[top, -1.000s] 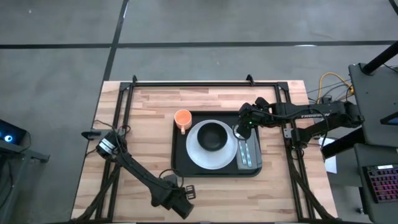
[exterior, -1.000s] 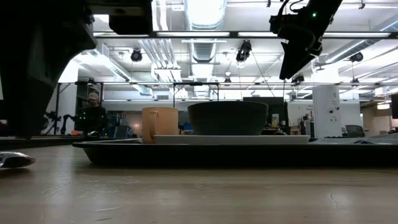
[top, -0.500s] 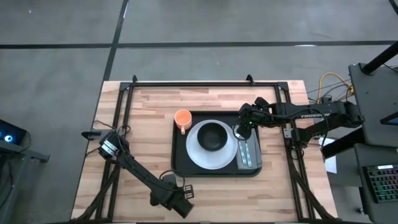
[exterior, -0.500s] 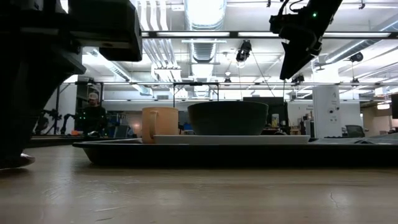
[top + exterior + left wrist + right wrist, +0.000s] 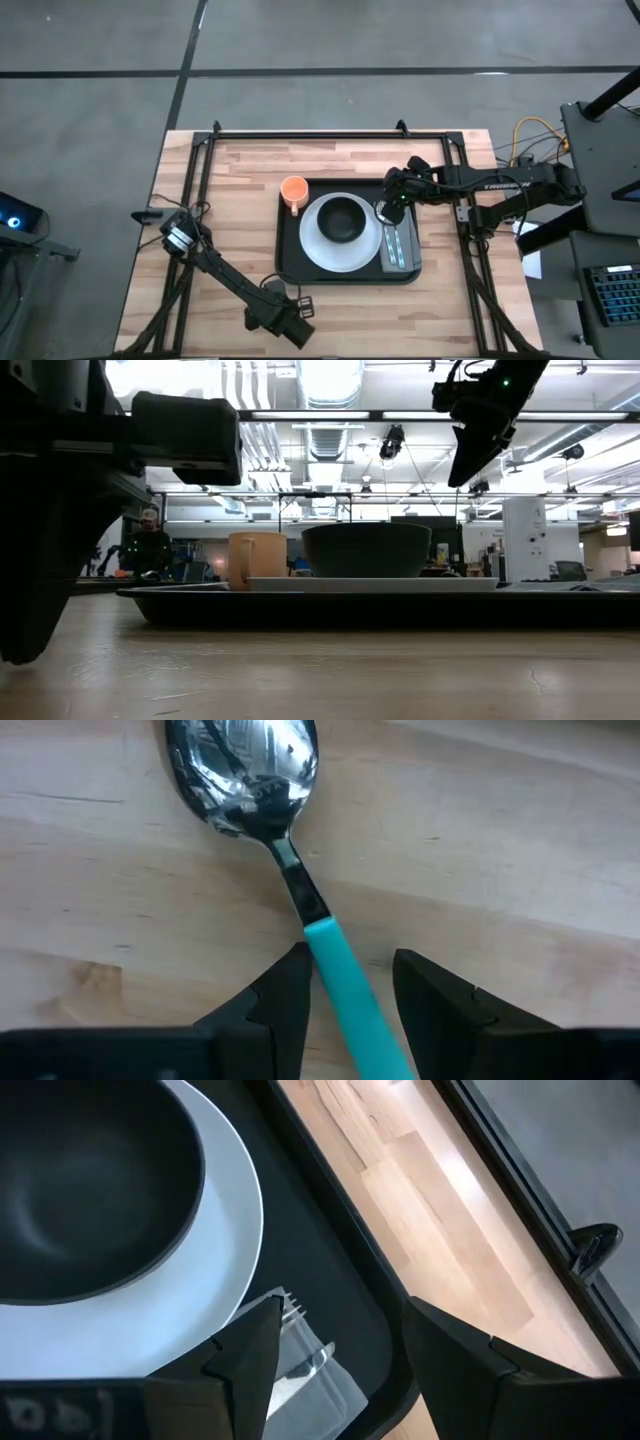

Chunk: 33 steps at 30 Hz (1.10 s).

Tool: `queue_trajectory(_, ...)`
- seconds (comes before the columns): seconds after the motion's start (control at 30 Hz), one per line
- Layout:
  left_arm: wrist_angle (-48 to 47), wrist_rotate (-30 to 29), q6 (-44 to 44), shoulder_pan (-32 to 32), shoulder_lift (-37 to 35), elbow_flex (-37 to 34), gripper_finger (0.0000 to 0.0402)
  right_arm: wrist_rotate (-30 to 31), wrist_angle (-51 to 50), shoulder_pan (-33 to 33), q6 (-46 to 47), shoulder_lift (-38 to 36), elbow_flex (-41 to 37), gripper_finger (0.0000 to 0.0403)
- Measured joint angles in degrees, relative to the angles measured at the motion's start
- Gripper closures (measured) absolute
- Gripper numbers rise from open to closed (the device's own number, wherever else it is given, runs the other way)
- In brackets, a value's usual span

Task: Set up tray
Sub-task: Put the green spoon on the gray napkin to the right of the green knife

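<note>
A spoon (image 5: 245, 765) with a teal handle (image 5: 345, 995) lies flat on the wooden table near its near edge. My left gripper (image 5: 350, 970) points straight down over it and is open, one finger on each side of the handle where the teal begins. In the high view this gripper (image 5: 285, 320) hides the spoon. The black tray (image 5: 290, 250) holds a white plate (image 5: 320, 250) with a black bowl (image 5: 343, 217) on it. My right gripper (image 5: 385, 208) hangs open above the tray's right part with nothing between its fingers. My left gripper comes at the spoon from above, its fingers across the teal handle's upper end (image 5: 318, 935). One fingertip (image 5: 292, 970) stands right at the handle's edge. Whether it touches the handle, I cannot tell. The spoon lies flat on the table.
An orange cup (image 5: 293, 190) stands at the tray's far left corner. A grey napkin with a fork and a knife (image 5: 398, 245) lies along the tray's right side. Black frame rails (image 5: 200, 200) run along the table's left, far and right sides.
My left gripper has come down toward the spoon near the table's near edge. In the low view the arm now hides the spoon's bowl, which showed on the table a second ago. The spoon has stayed where it was.
</note>
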Motion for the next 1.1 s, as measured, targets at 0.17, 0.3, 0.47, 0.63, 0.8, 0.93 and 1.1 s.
queue_trajectory(0.17, -0.3, 1.1, 0.2, 0.0, 0.0, 0.0, 0.0318, 0.0, 0.2, 0.0, -0.1, 0.0, 0.0, 0.0204)
queue_trajectory(0.3, 0.3, 1.5, 0.5, 0.0, 0.0, 0.0, 0.0364, 0.0, 0.7, 0.0, -0.1, 0.0, 0.0, 0.0204)
queue_trajectory(0.47, 0.8, 1.7, 1.1, 0.0, -0.2, 0.1, 0.0374, 0.0, 0.9, 0.0, 0.1, 0.0, 0.0, 0.0204)
queue_trajectory(0.63, 1.5, -0.2, 2.3, -0.1, -2.0, 1.9, 0.0374, -1.2, 1.2, 0.0, 0.1, 0.0, 0.0, 0.0204)
queue_trajectory(0.8, -6.5, -5.7, 5.6, -0.3, -5.5, 8.5, 0.0374, -5.6, 1.4, 0.0, 0.4, -0.3, 0.0, 0.0204)
queue_trajectory(0.93, -13.7, -12.1, 10.1, -0.3, -6.2, 14.9, 0.0374, -8.4, 3.9, 0.0, 0.8, -1.9, 0.5, 0.0204)
queue_trajectory(1.1, -18.9, -19.7, 18.4, 0.5, -6.9, 21.8, 0.0374, -22.0, 15.8, 0.0, 0.3, -6.3, 2.9, 0.0204)
